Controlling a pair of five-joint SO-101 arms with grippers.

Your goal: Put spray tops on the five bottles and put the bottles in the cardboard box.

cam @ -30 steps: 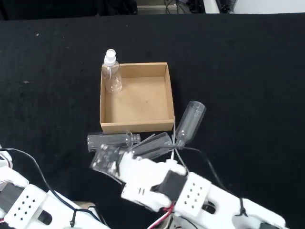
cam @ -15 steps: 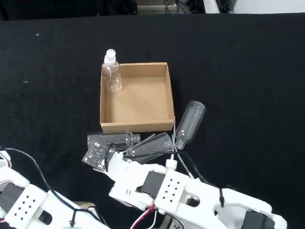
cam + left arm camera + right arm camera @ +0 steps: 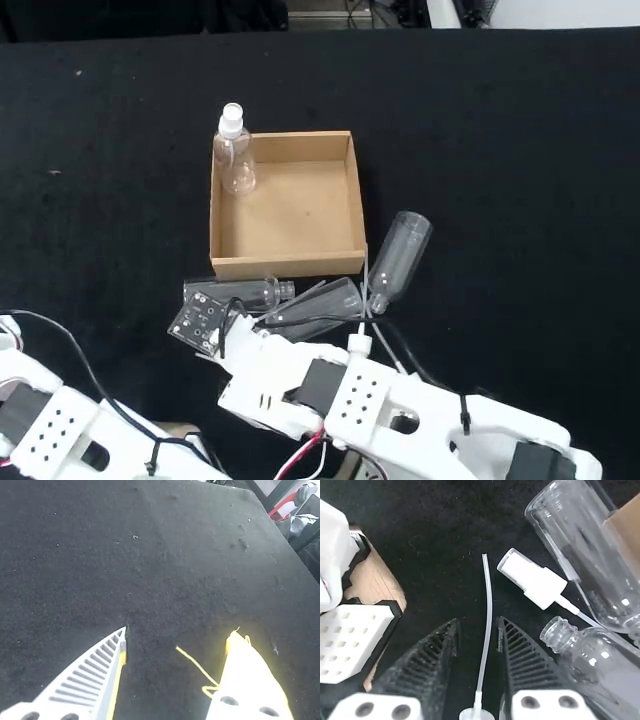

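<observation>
A capped bottle stands in the back-left corner of the cardboard box. Three clear bottles without tops lie in front of the box: one at its left, one in the middle, one by the box's right corner. My right gripper is part open and empty above a spray top, with the thin tube showing between the fingers. A loose spray top lies near an open bottle neck. Over bare cloth, my left gripper is open with nothing in it.
The right arm stretches across the near edge, just in front of the lying bottles. The left arm sits at the near left corner. Black cloth covers the table. Cables trail beside both arms.
The right arm's wrist has swung left. The bottles and the box stayed put.
</observation>
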